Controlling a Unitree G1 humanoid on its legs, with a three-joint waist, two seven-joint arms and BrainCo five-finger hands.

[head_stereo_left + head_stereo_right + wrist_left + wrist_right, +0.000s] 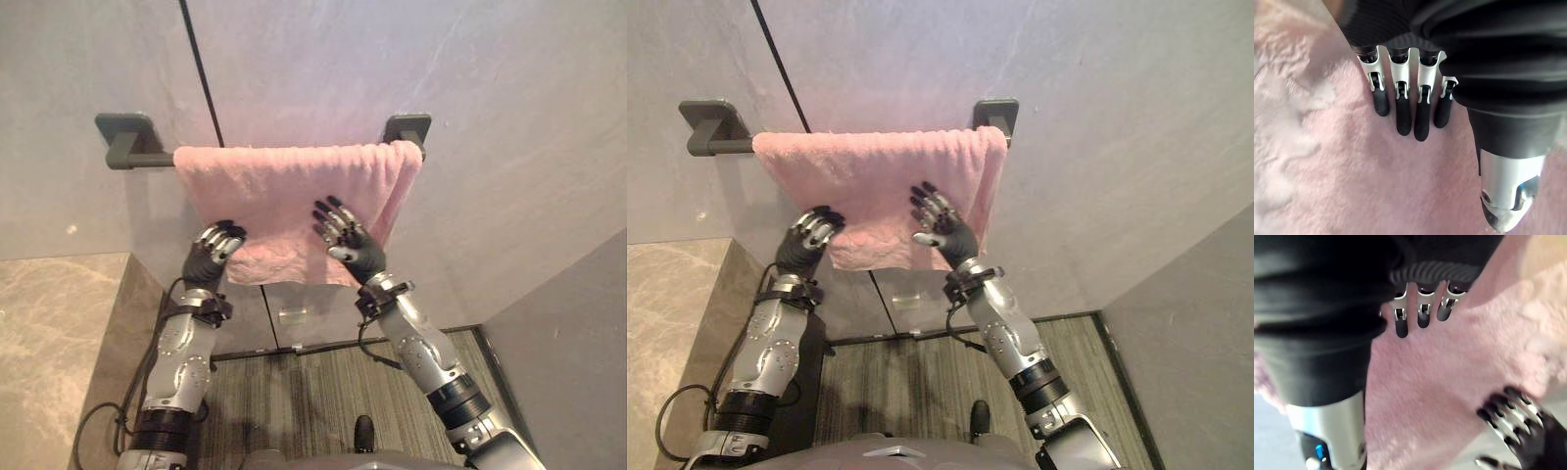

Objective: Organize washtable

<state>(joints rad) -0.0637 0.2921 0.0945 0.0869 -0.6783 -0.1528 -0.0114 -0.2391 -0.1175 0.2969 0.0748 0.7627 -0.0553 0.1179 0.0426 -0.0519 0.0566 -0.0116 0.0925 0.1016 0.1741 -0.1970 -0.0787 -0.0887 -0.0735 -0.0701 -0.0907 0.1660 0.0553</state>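
While the pink towel (294, 196) drapes the bar (147, 160) at upper centre, left hand (217, 247) and right hand (345, 238) touch it, fingers straight.

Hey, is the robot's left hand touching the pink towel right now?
Touching. The left wrist view shows the left hand with straight fingers, dark tips pressed into the pink towel.

- The towel (294, 186) hangs over the wall bar (147, 160) before me.
- My left robot hand (214, 251) lies on its lower left, my right robot hand (347, 241) right of it.
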